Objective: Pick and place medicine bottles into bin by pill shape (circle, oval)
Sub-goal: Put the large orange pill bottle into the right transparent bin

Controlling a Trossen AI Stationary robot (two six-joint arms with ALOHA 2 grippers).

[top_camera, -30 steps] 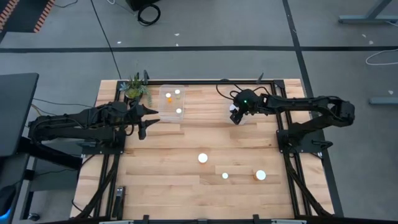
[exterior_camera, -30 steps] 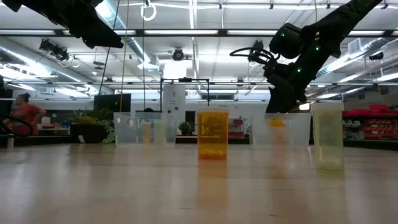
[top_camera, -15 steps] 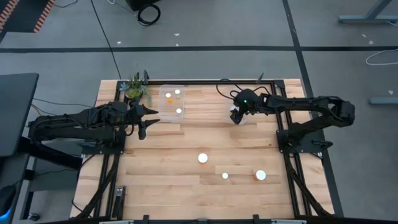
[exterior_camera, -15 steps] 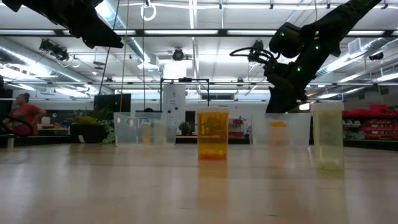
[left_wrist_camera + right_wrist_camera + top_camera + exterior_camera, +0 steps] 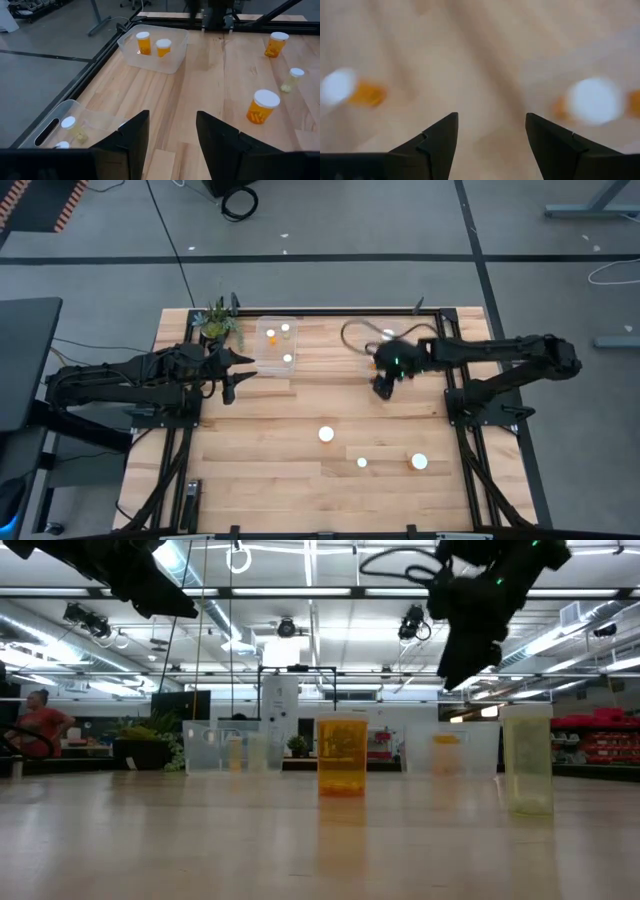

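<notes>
Three bottles with white caps stand upright on the table's near half: an amber one in the middle, a small pale one and an amber one to the right. More bottles stand in the clear left bin. The clear right bin holds two bottles. My right gripper hangs open and empty over bare wood, just nearer than the right bin; its wrist view shows two blurred bottles below. My left gripper waits open and empty near the table's left edge, beside the left bin.
A small green potted plant stands at the far left corner. A black frame runs along the table's edges. In the low view the two bottles stand in front of the bins. A person is far behind.
My right gripper has moved from above the right bin toward the table's near edge and now hangs over bare wood. The bottles and the left arm have stayed where they were.
</notes>
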